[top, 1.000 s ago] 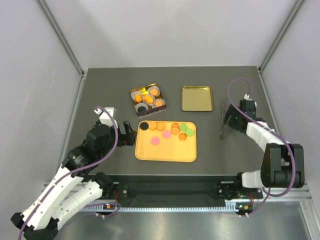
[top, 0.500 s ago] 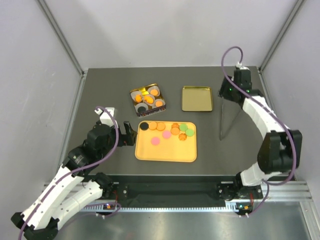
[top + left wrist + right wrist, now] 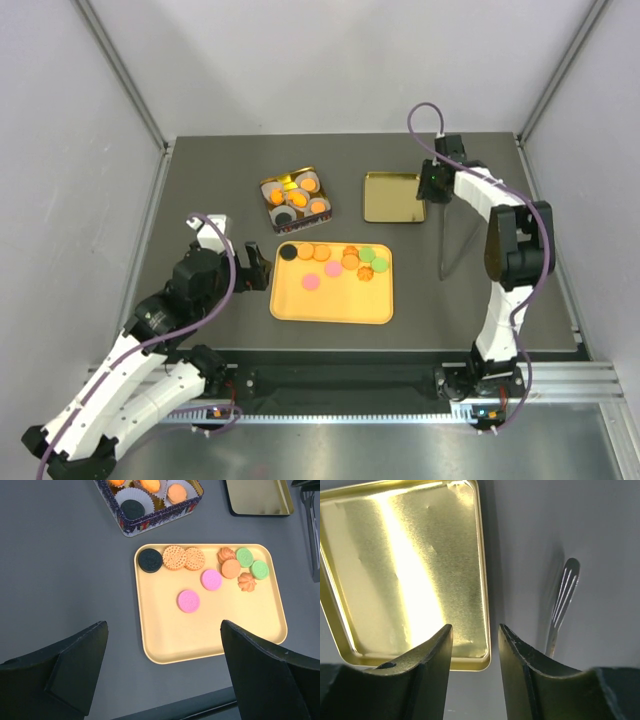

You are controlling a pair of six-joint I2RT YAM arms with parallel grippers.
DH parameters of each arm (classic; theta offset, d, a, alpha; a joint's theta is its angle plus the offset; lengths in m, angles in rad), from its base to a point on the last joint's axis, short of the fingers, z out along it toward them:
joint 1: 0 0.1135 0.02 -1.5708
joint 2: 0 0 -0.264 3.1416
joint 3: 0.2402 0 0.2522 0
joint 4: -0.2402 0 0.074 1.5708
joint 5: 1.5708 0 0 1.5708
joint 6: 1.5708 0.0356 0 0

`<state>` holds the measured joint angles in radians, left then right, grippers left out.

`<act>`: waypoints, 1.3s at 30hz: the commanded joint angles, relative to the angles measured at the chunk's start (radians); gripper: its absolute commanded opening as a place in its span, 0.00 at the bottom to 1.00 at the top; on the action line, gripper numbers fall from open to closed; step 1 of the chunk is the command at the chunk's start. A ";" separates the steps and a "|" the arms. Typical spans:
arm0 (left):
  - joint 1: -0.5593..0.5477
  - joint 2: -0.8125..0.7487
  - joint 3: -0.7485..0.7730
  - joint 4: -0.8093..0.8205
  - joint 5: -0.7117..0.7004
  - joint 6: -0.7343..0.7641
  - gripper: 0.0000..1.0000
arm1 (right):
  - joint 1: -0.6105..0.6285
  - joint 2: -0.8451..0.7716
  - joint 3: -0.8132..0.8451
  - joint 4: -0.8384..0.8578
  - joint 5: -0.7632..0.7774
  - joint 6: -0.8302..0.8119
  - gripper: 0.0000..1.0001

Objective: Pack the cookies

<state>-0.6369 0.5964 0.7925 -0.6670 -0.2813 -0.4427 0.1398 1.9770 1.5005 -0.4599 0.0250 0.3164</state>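
"Where were the cookies (image 3: 211, 579)?" asked one.

"Most lay along the far side of the yellow tray (image 3: 210, 630). A few sat in paper cups (image 3: 121, 496) inside the tin (image 3: 160, 517) beyond it, seemingly one to a cup."

"And the arms?"

"The left gripper (image 3: 163, 630) hung spread wide and empty by the tray's left edge, probably poised to pick one. The right gripper (image 3: 475, 628), jaws parted around nothing, stood over the gold lid's (image 3: 410, 570) right rim. A slotted metal utensil (image 3: 563, 597) lay just beside, so which it meant to take was unclear."
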 commanded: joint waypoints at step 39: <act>0.086 0.738 0.458 0.339 0.310 -0.083 0.99 | 0.023 -0.223 -0.078 0.101 -0.171 0.128 0.00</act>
<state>-0.5987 1.2846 1.1877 -0.4034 -0.0425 -0.5053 0.1455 1.8847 1.4372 -0.4309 -0.0864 0.4126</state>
